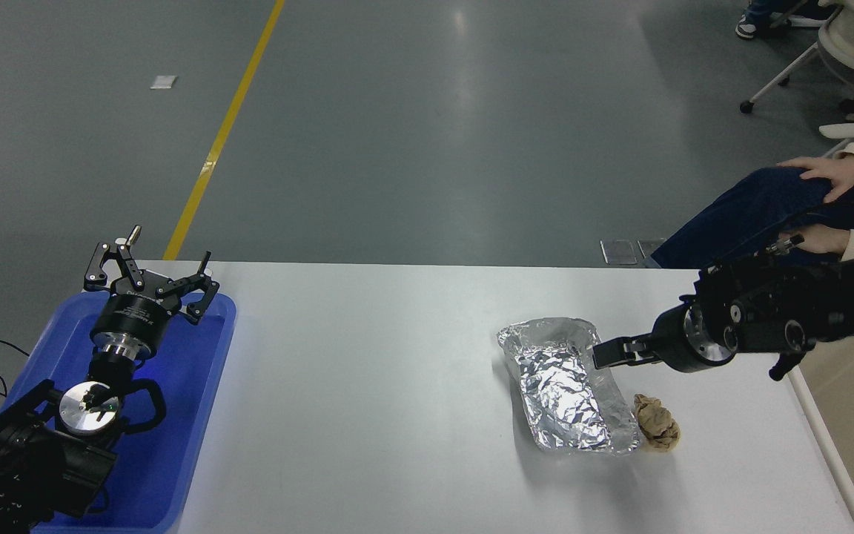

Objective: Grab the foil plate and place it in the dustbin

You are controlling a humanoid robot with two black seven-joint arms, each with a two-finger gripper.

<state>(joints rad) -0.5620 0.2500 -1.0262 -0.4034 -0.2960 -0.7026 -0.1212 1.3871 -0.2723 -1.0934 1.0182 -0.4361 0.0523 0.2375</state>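
At the right side of the tabletop [397,386], the right claw [608,351] reaches in from the right edge, pointing left, its tip at the right rim of the foil plate [568,386]; from this angle I cannot tell whether its fingers are spread or pressed together, nor whether they touch the foil. That crinkled silver plate lies flat on the tabletop, right of centre, its long axis running away from the camera with the near end angled to the right. Just beside its near right corner sits a small crumpled brown paper ball [657,422], touching or nearly touching the foil. Farther right, the cream dustbin [827,437] stands against the tabletop's right end, only its left rim and part of its inside in view. Beyond the arm, a person sits with 2 hands resting on dark trousers. Far to the left, the left claw [149,276] is parked above a blue tray [197,415], fingers spread.
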